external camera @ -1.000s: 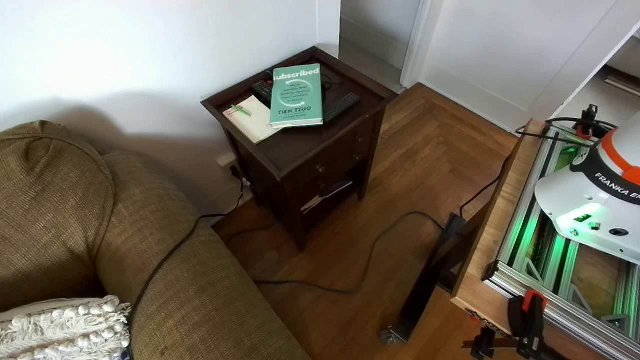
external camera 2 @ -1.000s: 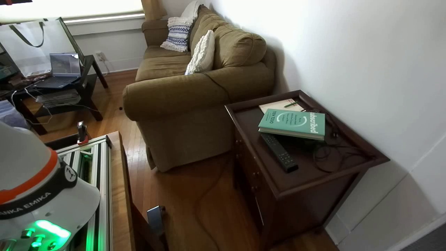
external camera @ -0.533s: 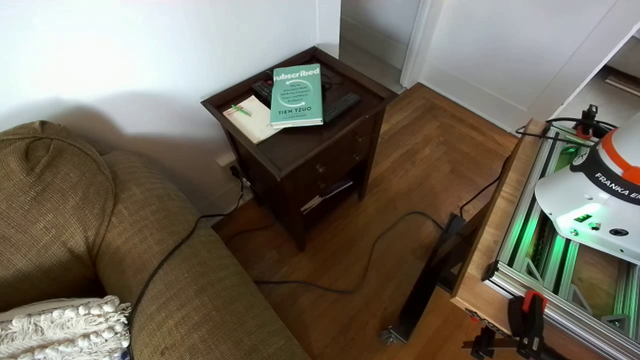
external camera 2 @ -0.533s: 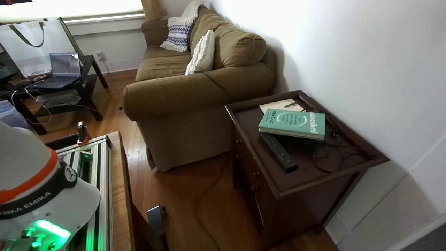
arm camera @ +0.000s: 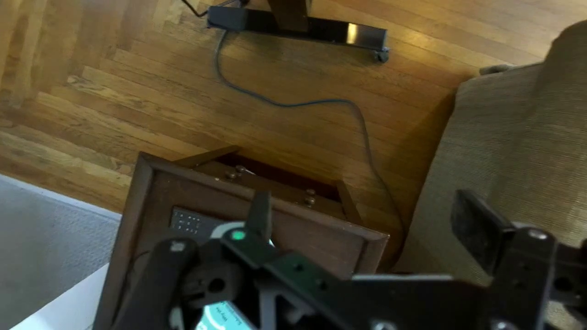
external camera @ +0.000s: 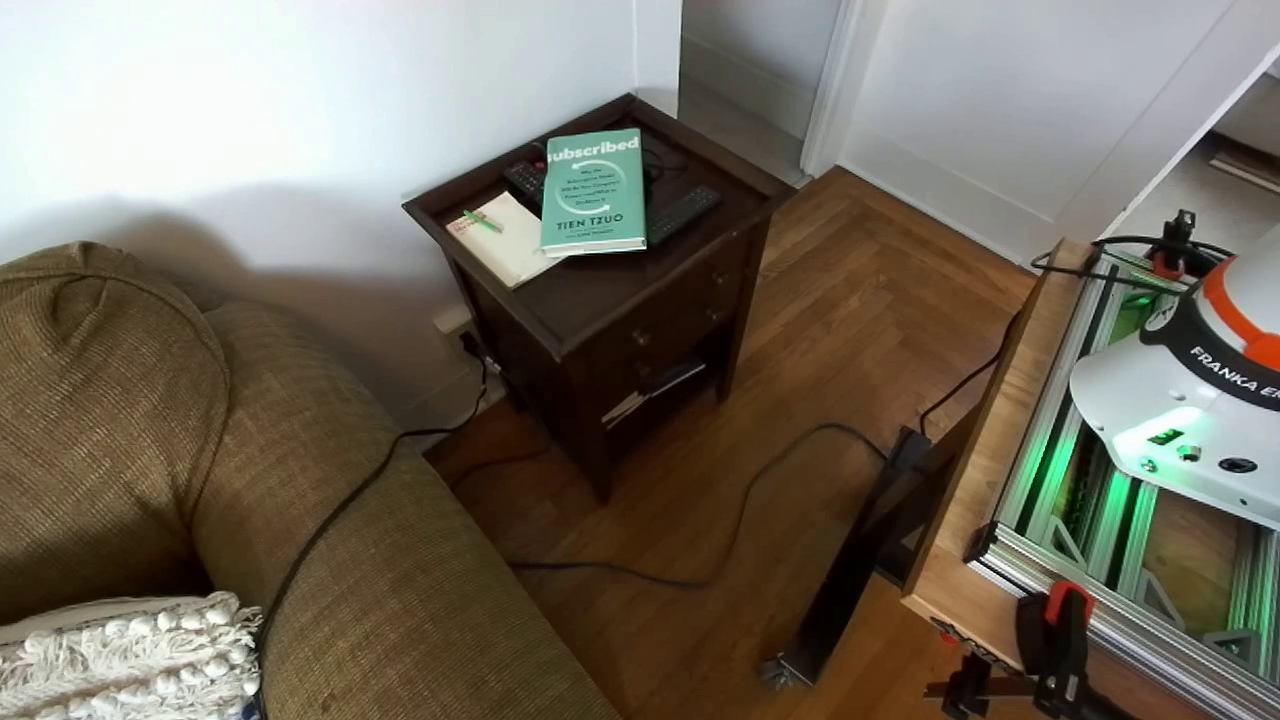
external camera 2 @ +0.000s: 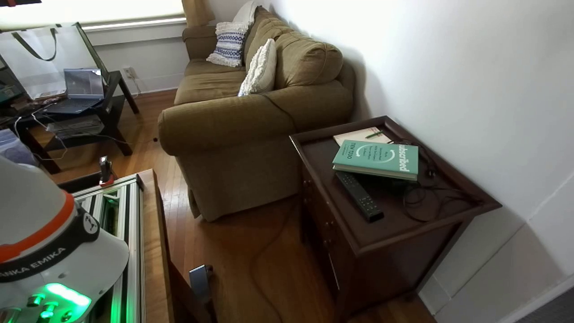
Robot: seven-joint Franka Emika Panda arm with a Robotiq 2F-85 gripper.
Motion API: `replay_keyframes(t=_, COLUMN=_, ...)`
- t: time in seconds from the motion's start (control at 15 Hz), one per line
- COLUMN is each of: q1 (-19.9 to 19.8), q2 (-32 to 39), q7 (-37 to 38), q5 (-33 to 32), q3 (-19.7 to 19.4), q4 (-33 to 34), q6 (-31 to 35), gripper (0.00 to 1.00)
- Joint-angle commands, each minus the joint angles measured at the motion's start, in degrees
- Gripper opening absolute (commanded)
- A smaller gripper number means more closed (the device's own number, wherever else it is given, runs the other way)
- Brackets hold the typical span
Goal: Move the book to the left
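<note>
your gripper (arm camera: pixel 368 222) hangs empty, fingers (arm camera: pixel 477 231) wide apart; book (external camera: pixel 594 190) lies ungrasped on side table (external camera: pixel 575 312), so grip and leftward shift seem undone.

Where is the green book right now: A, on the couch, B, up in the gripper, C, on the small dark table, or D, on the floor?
C, since both exterior views show the green book lying face up on the small dark table.
</note>
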Motion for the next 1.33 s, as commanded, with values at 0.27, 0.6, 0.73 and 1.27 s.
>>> replay_keyframes(t=0.27, q1=-3.15, q2=6.29, q7=-8.78, q5=18.48, q3=-9.83, q4=-7.31, q6=17.61, gripper=1.0)
replay_keyframes(t=0.6, q1=-6.83, q2=9.92, q7=-18.17, q5=32.83, q3=-14.24, q4=-16.75, q6=32.58, gripper=1.0)
replay_keyframes(t=0.73, q1=-8.17, q2=12.2, q7=-23.71, q5=40.89, q3=-15.1, q4=-19.53, q6=36.8, gripper=1.0)
replay_keyframes(t=1.27, q1=-10.51, q2=19.93, q7=-32.61, q5=53.43, q3=-15.44, q4=-24.08, q6=43.62, gripper=1.0)
